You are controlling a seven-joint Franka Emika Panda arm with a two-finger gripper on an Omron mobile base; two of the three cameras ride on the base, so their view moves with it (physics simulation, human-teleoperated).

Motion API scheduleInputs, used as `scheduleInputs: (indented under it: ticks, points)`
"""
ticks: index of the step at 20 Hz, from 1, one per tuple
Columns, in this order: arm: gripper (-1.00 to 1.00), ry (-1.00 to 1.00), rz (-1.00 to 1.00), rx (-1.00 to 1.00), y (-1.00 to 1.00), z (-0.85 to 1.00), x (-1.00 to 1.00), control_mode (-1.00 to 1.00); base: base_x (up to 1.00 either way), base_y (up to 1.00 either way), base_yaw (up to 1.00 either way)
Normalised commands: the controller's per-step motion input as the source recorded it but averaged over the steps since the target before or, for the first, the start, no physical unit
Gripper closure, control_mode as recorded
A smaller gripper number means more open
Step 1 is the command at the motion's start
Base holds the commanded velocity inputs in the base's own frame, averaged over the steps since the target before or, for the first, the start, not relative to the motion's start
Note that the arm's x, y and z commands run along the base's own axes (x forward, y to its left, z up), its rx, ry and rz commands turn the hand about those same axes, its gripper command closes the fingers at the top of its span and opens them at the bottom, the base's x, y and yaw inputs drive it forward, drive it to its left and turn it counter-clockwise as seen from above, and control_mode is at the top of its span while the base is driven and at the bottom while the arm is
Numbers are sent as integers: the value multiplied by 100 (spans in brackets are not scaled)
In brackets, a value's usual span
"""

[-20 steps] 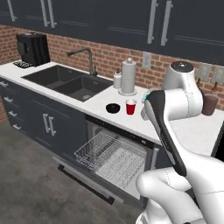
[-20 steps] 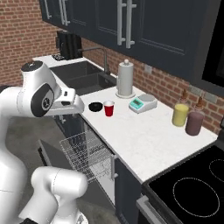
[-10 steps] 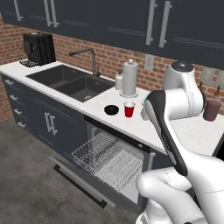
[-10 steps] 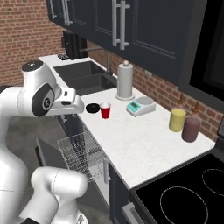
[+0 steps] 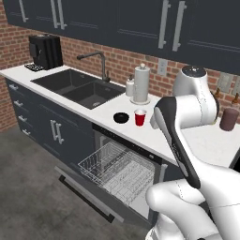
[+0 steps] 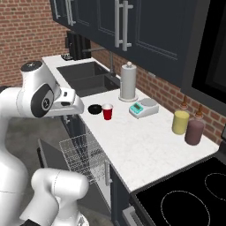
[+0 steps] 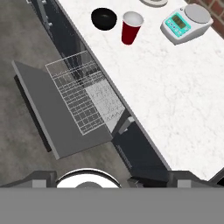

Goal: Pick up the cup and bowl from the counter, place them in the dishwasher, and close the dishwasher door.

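The red cup [image 5: 139, 117] [image 6: 107, 111] [image 7: 131, 27] stands upright on the white counter [image 5: 206, 140] [image 6: 145, 141] near its front edge. The black bowl [image 5: 121, 117] [image 6: 94, 109] [image 7: 104, 19] sits right beside it, on the sink side. Below them the dishwasher is open: the wire rack [image 5: 117, 171] [image 7: 83, 92] is pulled out over the lowered door [image 5: 84, 192] [image 7: 48, 113]. My gripper [image 6: 67, 114] hangs high off the counter's front edge, above the rack and apart from both items. Its fingers are spread apart and hold nothing.
A paper towel roll [image 5: 141, 84] stands behind the cup, with a teal scale [image 6: 144, 107] [image 7: 186, 22] beside it. A yellow cylinder [image 6: 180, 122] and a maroon one [image 6: 194, 131] sit farther along. The sink [image 5: 79, 86], coffee machine [image 5: 44, 51] and stove [image 6: 185, 198] flank the worktop.
The whole scene has shifted in both base views, so the base has driven along the counter. The arm keeps its pose; cup and bowl rest where they were.
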Motion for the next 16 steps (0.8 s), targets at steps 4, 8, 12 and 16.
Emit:
scheduleInputs:
  ticks: [4, 8, 12, 16]
  points:
    - [-100, 0, 0, 0, 0, 0, 0, 100, 0, -3, 0]
    - [-100, 0, 0, 0, 0, 0, 0, 100, 0, -3, 0]
    - [-100, 0, 0, 0, 0, 0, 0, 100, 0, 0, 0]
    - [-100, 0, 0, 0, 0, 0, 0, 100, 0, 0, 0]
